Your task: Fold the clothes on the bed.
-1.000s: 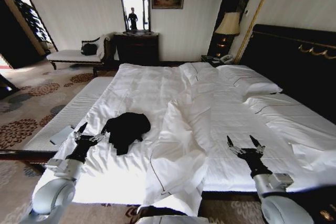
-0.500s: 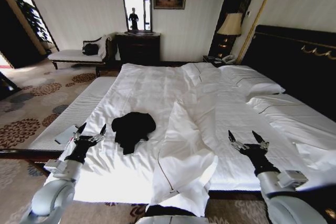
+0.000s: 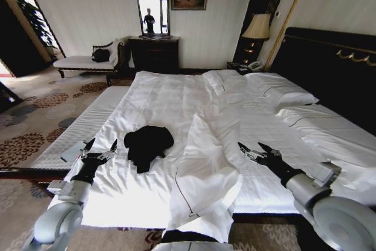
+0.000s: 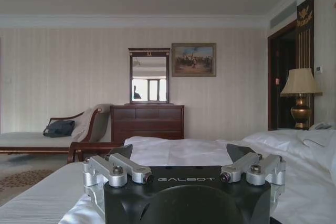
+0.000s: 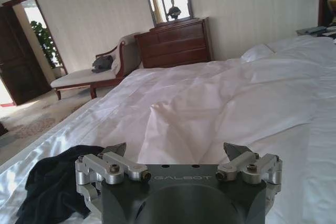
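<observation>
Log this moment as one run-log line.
clothes: crumpled on bed, unfolded | left gripper: open, beside clothes | right gripper: open, above duvet, apart from clothes

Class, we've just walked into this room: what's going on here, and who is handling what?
A two-armed robot faces a large bed with a white duvet. A crumpled black soft-fabric T-shirt lies unfolded on the duvet. The left gripper hangs open just beside the shirt, not touching it. The right gripper is open above the bedding, apart from the shirt. Neither holds anything; folding is not yet begun.
</observation>
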